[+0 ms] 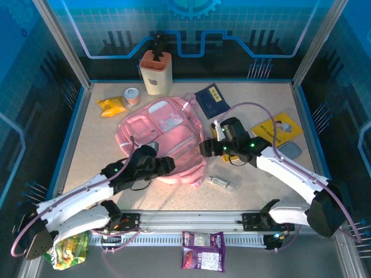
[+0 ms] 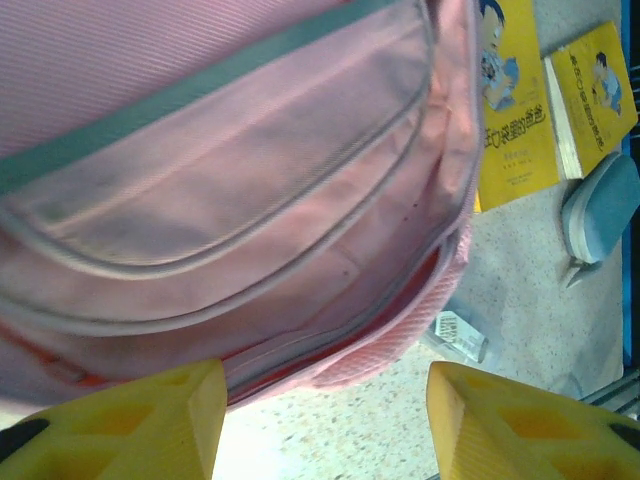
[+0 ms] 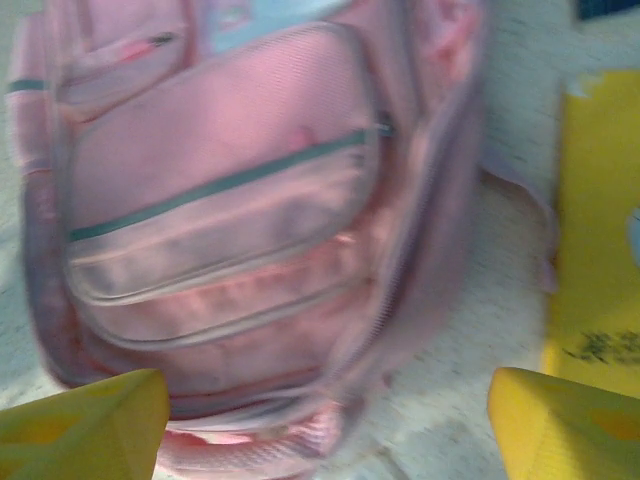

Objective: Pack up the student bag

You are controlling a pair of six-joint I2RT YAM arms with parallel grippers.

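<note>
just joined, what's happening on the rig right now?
Two arms are working on the pink student bag, which lies flat on the table. The left gripper sits at its near edge, the right gripper at its right side, both open, holding nothing. The yellow books, blue booklet and grey case lie outside the bag.

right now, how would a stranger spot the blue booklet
Find the pink bag mid-table. Just beyond its far right corner lies the booklet. It is dark blue; the books to its right are yellow.
</note>
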